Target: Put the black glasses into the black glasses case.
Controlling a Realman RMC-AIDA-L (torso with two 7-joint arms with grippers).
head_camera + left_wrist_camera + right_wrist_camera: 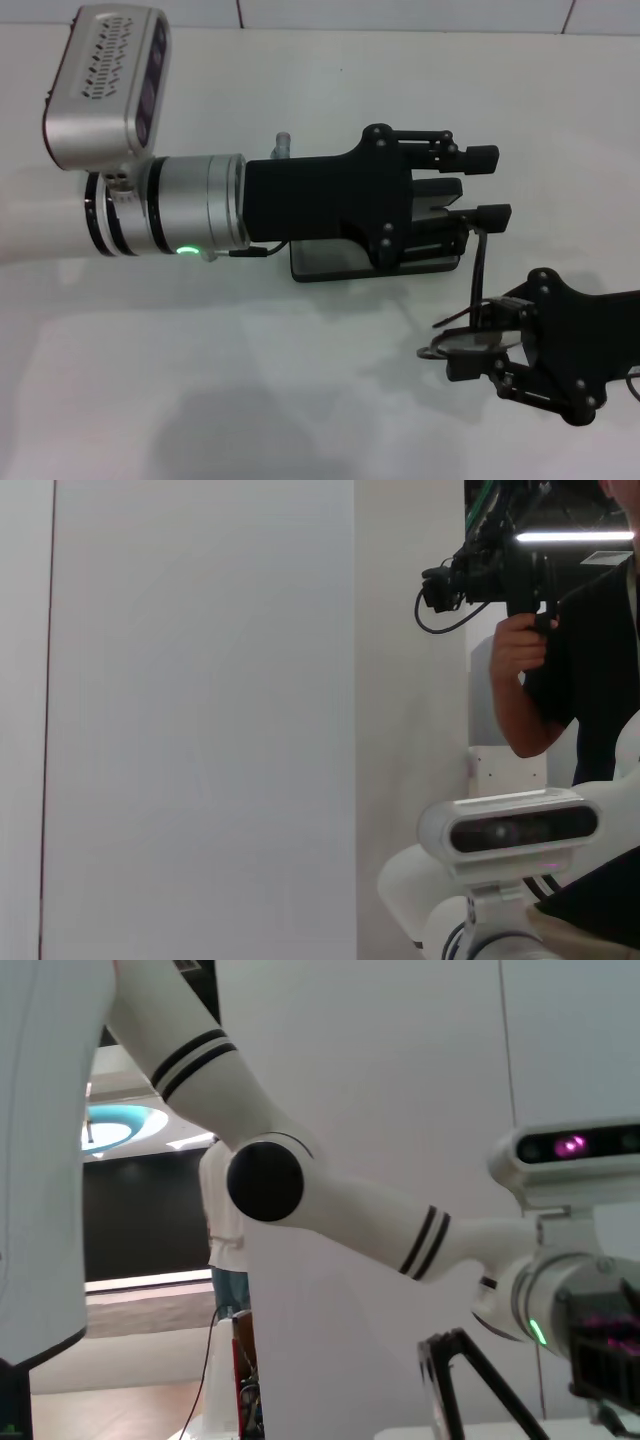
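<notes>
The black glasses case (pixel 330 262) lies open on the white table (pixel 250 400) at the middle, mostly under my left gripper. My left gripper (pixel 488 184) reaches over it from the left with its fingers apart, and the end of the raised lid (pixel 438 196) shows between them. I cannot tell if it grips the lid. My right gripper (pixel 490 345) is at the lower right, shut on the black glasses (pixel 468 345) just right of the case. One temple arm sticks up toward the case. The glasses also show in the right wrist view (pixel 455 1336).
The left arm's silver wrist and camera housing (pixel 110 85) hang over the table's left side. The left wrist view shows a person (pixel 580 670) holding a camera beyond the table. White table surface lies in front of the case.
</notes>
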